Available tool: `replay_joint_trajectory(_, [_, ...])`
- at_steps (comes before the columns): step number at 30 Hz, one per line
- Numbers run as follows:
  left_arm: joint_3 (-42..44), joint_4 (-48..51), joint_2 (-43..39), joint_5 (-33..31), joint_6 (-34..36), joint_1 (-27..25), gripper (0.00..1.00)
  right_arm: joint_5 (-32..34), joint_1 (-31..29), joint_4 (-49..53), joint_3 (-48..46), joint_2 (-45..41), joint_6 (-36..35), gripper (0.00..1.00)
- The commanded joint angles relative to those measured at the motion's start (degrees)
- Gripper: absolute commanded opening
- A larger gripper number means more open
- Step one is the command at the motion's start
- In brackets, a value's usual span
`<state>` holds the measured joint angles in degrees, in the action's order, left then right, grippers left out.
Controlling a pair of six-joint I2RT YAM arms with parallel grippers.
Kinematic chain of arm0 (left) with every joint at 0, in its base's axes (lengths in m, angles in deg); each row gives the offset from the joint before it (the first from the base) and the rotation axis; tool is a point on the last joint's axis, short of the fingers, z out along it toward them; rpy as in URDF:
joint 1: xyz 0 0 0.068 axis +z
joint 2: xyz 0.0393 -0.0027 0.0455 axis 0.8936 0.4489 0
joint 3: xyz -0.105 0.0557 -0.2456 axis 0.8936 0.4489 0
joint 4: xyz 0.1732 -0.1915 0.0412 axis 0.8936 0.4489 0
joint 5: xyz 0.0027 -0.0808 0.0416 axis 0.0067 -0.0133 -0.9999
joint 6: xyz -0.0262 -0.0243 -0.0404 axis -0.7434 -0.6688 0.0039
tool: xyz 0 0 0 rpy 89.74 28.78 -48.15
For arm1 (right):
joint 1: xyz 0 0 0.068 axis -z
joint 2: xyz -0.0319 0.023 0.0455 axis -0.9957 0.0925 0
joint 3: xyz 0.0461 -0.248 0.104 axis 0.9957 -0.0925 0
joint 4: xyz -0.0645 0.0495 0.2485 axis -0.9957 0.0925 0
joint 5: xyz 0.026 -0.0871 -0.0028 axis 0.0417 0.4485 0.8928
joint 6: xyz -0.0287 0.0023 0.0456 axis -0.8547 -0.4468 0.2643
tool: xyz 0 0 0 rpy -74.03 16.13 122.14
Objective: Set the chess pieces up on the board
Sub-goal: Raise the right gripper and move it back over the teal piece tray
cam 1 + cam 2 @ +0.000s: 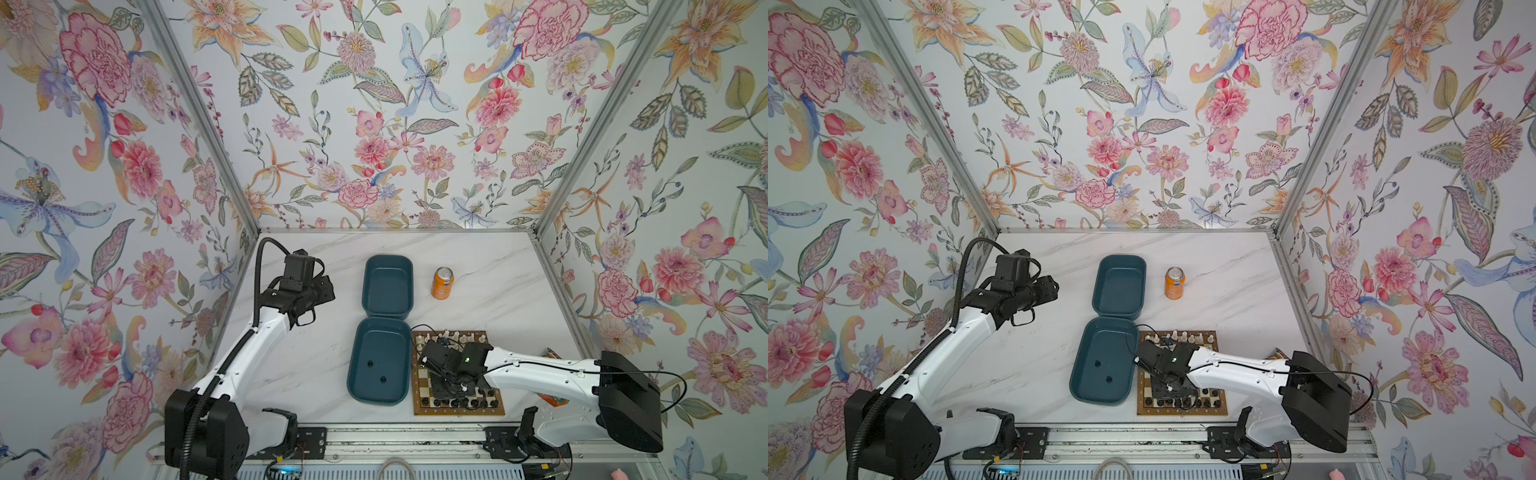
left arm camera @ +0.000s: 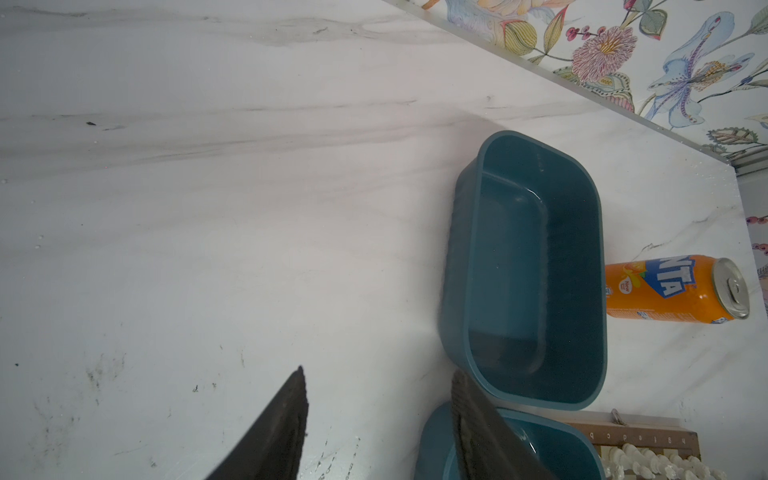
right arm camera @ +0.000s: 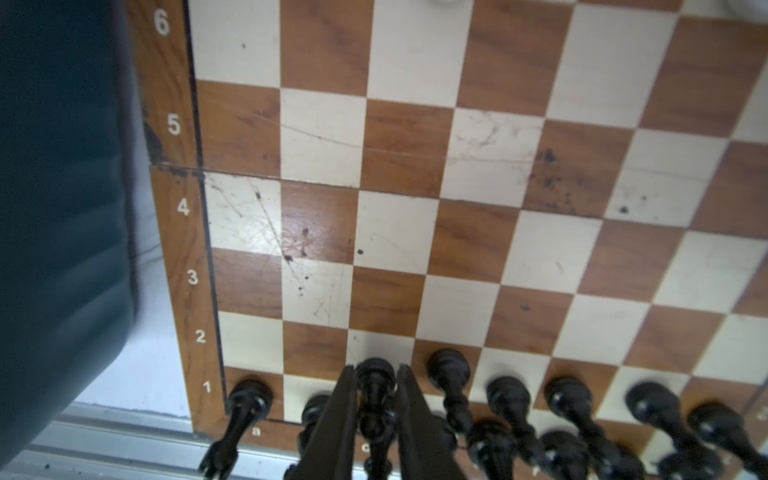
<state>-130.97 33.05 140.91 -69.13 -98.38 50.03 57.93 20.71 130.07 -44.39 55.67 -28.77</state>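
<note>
The square wooden chessboard with light and dark brown checks (image 3: 478, 232) has a smooth veneer, scratched and smudged. The small black chess pieces (image 3: 449, 370) shine glossy. The dark teal rounded plastic trays (image 2: 573, 291) look matt. The orange drink can (image 2: 665, 291) is shiny metal. The white marble-patterned tabletop (image 2: 208, 208) is smooth and faintly scuffed.

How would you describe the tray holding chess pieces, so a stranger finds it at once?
On the white marble table, find the wooden chessboard. Two teal trays lie nearby; take the near tray, directly beside it. Only it holds two black pieces.
</note>
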Motion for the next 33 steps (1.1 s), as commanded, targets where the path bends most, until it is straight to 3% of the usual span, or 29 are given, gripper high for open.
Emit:
replay_joint_trajectory(1, [-0.3,0.7,-0.1,-1.2,0.4,-0.5,0.57,0.4,0.6,1.0,2.6,0.7,-1.5,0.22])
replay_joint_trajectory(12, [-0.1,0.4,-0.4,-2.2,0.9,-0.3,0.59,3.2,1.7,8.6,14.1,2.6,-5.7,0.26])
replay_joint_trajectory(22, [5.0,0.4,-5.3,0.4,2.7,2.0,0.61,2.6,1.6,12.9,30.6,12.4,-13.3,0.32])
replay_joint_trajectory(33, [9.2,-1.0,-10.9,3.2,4.5,3.5,0.78,-1.2,-1.4,12.9,39.5,24.5,-17.0,0.33])
